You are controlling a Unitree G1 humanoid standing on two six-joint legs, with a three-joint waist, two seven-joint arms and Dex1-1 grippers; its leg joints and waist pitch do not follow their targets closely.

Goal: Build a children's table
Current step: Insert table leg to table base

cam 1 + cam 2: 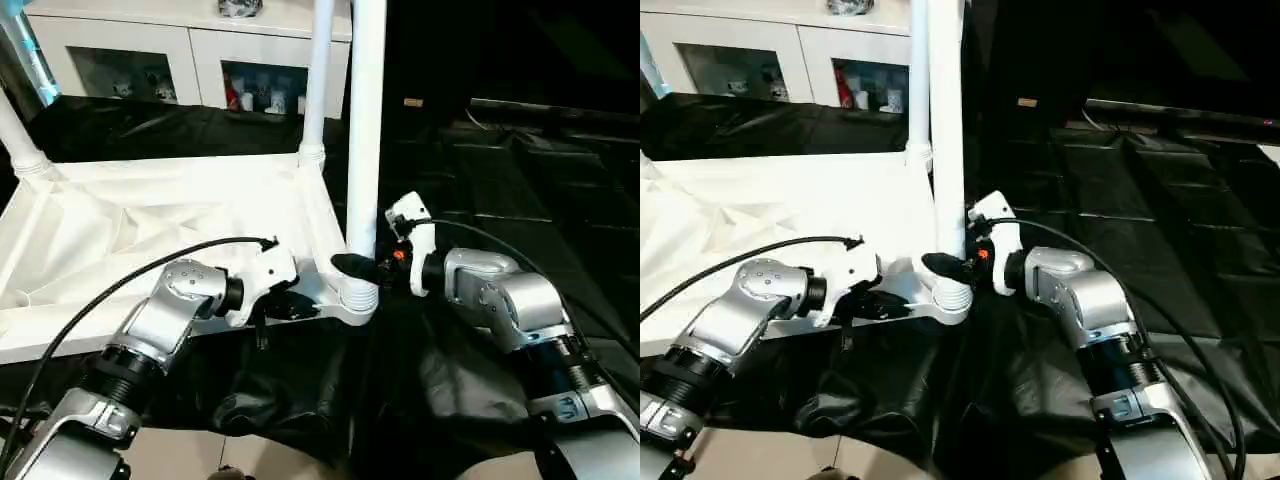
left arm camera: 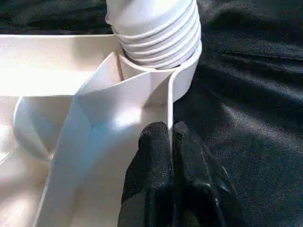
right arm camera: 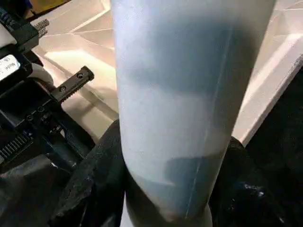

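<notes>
The children's table [image 1: 150,230] lies upside down on black cloth, ribbed underside up. A white leg [image 1: 366,130] stands upright in the near right corner socket [image 1: 357,300], its threaded end [image 2: 156,28] seated in the ring. My right gripper [image 1: 362,266] is shut on this leg just above the socket, with one black finger [image 3: 97,182] on each side of the tube. My left gripper [image 2: 170,139] is shut on the thin rim wall [image 2: 169,101] of the table top, close beside the same socket. Two more legs [image 1: 316,80] [image 1: 18,135] stand in the far corners.
A white cabinet [image 1: 190,55] with glass-fronted compartments stands behind the table. Black cloth [image 1: 520,190] covers the ground to the right and in front. A strip of pale floor [image 1: 200,455] shows at the near edge. A black cable [image 1: 110,285] runs along my left forearm.
</notes>
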